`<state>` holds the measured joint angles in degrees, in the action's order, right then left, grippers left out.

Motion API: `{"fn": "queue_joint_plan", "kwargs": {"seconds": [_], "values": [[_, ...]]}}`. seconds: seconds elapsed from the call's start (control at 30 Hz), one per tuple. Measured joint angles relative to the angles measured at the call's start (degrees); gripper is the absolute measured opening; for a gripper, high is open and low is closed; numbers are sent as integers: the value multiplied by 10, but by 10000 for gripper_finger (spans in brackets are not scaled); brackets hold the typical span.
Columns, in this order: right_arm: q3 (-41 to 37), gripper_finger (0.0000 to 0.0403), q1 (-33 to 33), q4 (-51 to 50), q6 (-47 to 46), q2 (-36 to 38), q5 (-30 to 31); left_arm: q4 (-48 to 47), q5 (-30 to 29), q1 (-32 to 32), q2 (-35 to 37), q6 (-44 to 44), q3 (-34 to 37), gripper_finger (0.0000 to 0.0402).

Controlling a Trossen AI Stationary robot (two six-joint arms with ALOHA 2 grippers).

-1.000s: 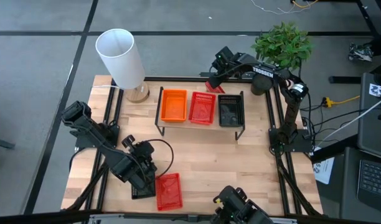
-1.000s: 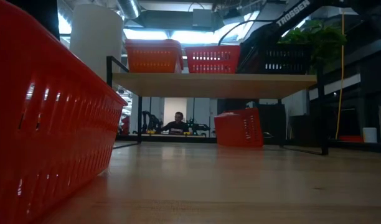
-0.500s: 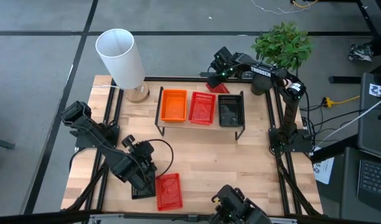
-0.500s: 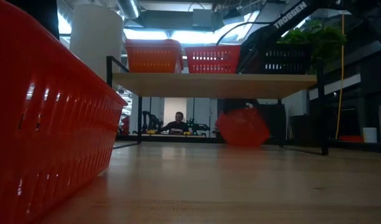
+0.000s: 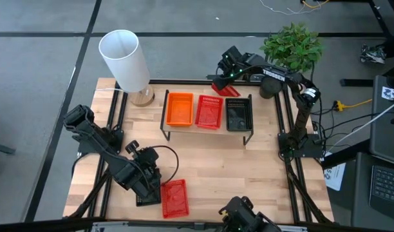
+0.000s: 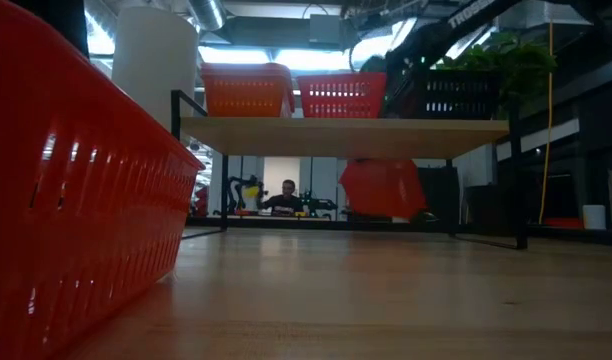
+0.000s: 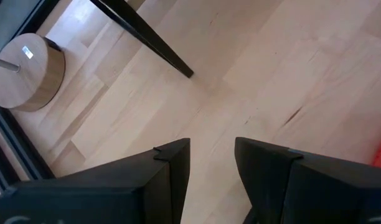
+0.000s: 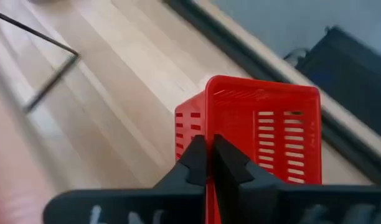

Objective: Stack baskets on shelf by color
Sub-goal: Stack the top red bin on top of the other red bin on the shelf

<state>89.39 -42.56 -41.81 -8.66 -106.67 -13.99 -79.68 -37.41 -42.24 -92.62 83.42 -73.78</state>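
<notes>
Red basket (image 8: 253,134) — your right gripper (image 8: 210,160) pinches its rim, jaws clamped, holding it tilted off the table behind the shelf (image 5: 206,126); left gripper (image 7: 210,163) waits open.

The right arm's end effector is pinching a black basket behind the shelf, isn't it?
Not quite. The basket that the right end effector pinches by its rim is red, not black, as the right wrist view shows. It does hang behind the shelf, lifted off the table in the low view. The black basket sits on top of the shelf.
</notes>
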Motion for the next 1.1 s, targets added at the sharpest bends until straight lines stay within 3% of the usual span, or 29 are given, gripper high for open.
{"fn": "queue_joint_plan", "kwargs": {"seconds": [0.23,0.37,0.57,0.7,1.0,1.1], "values": [[78,2,12,0,20,43,68,2,0,0,0,0,0,119],[156,2,21,4,77,50,71,2,0,0,0,-5,0,119],[273,2,57,-37,270,50,61,4,-14,0,0,-56,0,119],[328,2,98,-131,433,50,26,12,-21,1,0,-60,0,119],[356,1,215,-320,652,49,25,22,-21,1,0,-61,0,119],[356,1,256,-349,696,49,71,26,-21,1,0,-61,0,119]]}}
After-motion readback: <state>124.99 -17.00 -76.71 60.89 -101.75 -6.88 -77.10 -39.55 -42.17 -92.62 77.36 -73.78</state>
